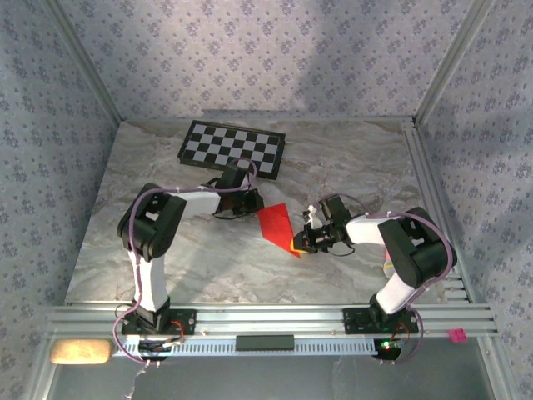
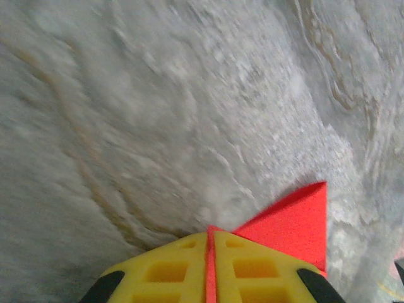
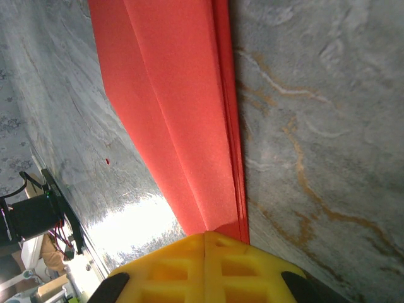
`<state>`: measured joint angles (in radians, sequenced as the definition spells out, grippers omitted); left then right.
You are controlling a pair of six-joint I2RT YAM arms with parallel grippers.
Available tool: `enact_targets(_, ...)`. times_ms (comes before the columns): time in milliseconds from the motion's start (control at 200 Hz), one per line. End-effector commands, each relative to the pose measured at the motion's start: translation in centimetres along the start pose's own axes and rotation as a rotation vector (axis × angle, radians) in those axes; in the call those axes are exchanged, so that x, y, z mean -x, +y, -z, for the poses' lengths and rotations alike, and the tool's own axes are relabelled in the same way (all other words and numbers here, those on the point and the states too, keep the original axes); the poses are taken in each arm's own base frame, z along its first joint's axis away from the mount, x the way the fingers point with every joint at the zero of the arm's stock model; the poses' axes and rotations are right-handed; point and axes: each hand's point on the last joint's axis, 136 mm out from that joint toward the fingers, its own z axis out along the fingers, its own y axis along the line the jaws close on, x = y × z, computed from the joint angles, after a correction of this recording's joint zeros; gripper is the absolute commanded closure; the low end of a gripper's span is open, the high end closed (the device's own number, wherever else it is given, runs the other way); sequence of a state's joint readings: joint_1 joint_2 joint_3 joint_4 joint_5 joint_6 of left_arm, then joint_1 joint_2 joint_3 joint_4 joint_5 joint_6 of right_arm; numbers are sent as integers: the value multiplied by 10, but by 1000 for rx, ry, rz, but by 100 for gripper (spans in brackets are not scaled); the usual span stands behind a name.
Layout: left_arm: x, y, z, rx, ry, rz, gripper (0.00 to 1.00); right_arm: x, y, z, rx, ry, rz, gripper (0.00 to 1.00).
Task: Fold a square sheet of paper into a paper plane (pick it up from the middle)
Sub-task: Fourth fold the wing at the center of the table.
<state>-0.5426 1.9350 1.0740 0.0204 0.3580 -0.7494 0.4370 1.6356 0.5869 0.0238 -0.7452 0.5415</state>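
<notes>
Two arms stand bolted to the aluminium rail (image 1: 266, 317) along the near edge of the marble-patterned desk (image 1: 191, 267), the left arm (image 1: 150, 242) near the left corner and the right arm (image 1: 408, 250) near the right. Both reach inward to the middle of the desk.

Nearest of the working parts is the right pincer (image 1: 304, 242), at the near, narrow end of the folded red paper (image 1: 276, 223). In the right wrist view its yellow pads (image 3: 158, 271) are pressed together with no gap, and the paper (image 3: 183, 95) runs away from their tips in several stacked layers with a long crease. That narrow end meets the pad tips, but whether it is actually caught there cannot be told.

The paper lies about midway between the near and far edges, slanting from near right to far left.

At its far end, the left pincer (image 1: 250, 202) pinches it: in the left wrist view a thin red strip sits between the yellow pads (image 2: 265, 278), and a red triangular corner (image 2: 293, 221) sticks out past them above the desk.

Beyond, near the far edge, a black-and-white checkerboard (image 1: 233, 147) lies flat, apart from the paper.
</notes>
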Motion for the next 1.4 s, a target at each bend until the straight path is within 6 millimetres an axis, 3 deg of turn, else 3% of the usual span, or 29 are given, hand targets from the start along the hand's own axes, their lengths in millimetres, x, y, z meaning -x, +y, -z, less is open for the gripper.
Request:
enact_targets(0, 11, 3, 4, 42, -15, -27, 87, -34, -49, -4, -171, 81, -117, 100)
enact_targets(260, 14, -41, 39, -15, -78, -63, 80, -23, -38, -1, -148, 59, -103, 100)
enact_targets(395, -9, -65, 38, -46, -55, -90, 79, -19, -33, 2, -145, 45, -97, 100)
enact_targets(540, -42, -81, 20, -103, 30, -61, 81, -16, -31, 4, -147, 35, -91, 100)
enact_targets(720, -61, -71, -4, -87, 79, -25, 83, -14, -27, 5, -136, 24, -86, 100)
enact_targets(900, -65, -54, -13, -20, 96, -32, 85, -7, -7, 14, -78, -8, -59, 100)
enact_targets(1014, -67, -41, -17, 26, 106, -37, 86, -7, 2, 24, -73, -35, -57, 94)
enact_targets(1204, -69, -33, -18, 32, 110, -22, 86, -17, -2, 39, -120, -60, -97, 85)
enact_targets(1394, -69, -32, -17, 35, 111, -15, 87, -30, -8, 38, -129, -31, -177, 78)
